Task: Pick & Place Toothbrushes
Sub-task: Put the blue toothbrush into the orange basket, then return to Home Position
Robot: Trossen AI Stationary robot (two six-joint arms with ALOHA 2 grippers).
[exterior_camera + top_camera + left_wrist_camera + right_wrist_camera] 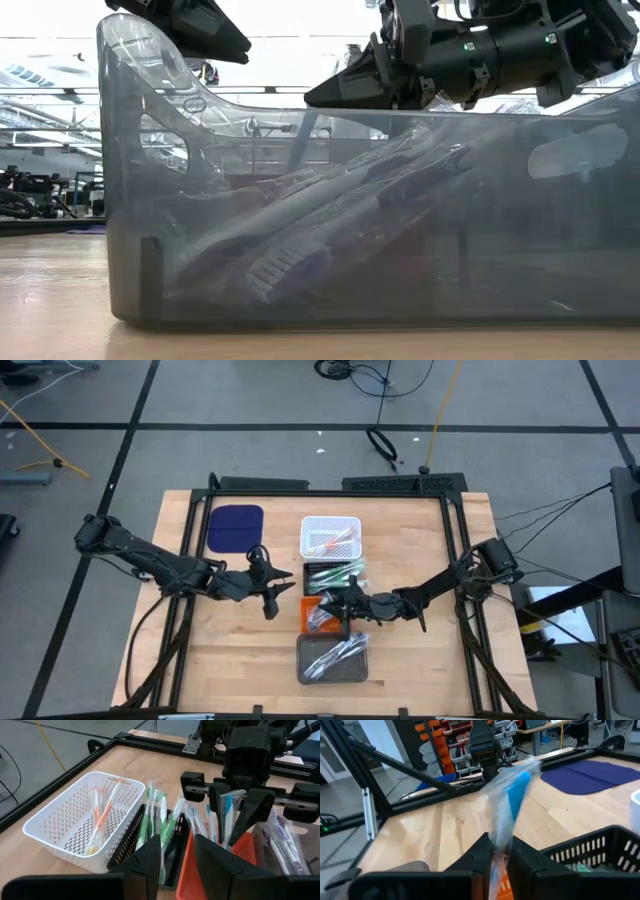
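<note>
**Toothbrush pinched over orange tray**

Blue toothbrush, in clear wrap, is pinched btwn right gripper fingers above orange tray, mid-bench. Looks like placing step; next move probably calls for lowering into tray w/ other blue ones, then letting go. Left gripper waits nearby, fingers slightly spread, holding nothing.

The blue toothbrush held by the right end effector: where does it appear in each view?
High: blue toothbrush hardly visible, above the orange tray.
Low: cannot tell.
Left wrist: centre right, above that tray.
Right wrist: centre, between own fingers.
Shared landmark: white basket.
</note>
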